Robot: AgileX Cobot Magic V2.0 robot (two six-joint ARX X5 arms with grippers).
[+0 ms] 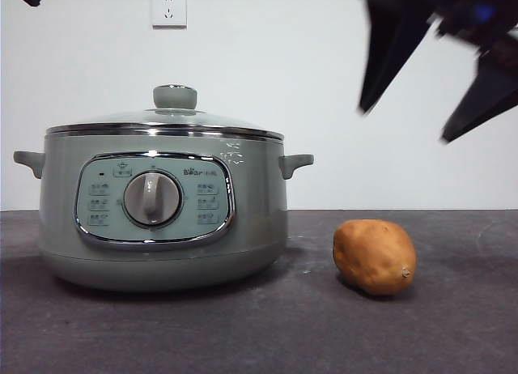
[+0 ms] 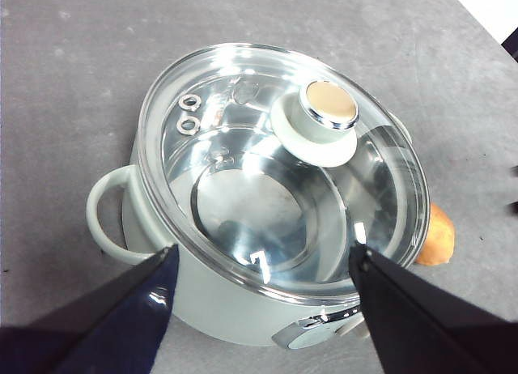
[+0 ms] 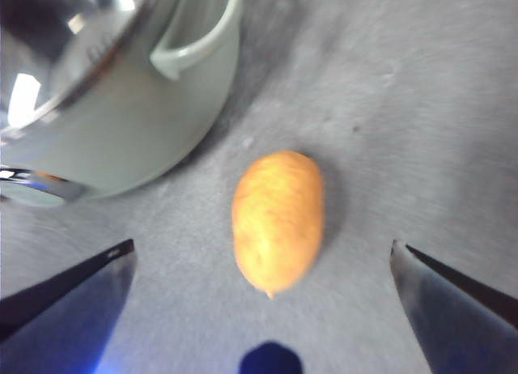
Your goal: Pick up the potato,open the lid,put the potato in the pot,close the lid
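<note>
Even light; lid [image 2: 283, 172] glare; right wrist view blurred.

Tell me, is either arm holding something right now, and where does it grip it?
Nothing is held. The right end effector hangs open above the potato; the left end effector hangs open over the lid.

Both pincers, right pincer [image 3: 263, 257] and left pincer [image 2: 263, 265], have black, tapering, wedge-shaped jaws with a faint blue sheen.
</note>
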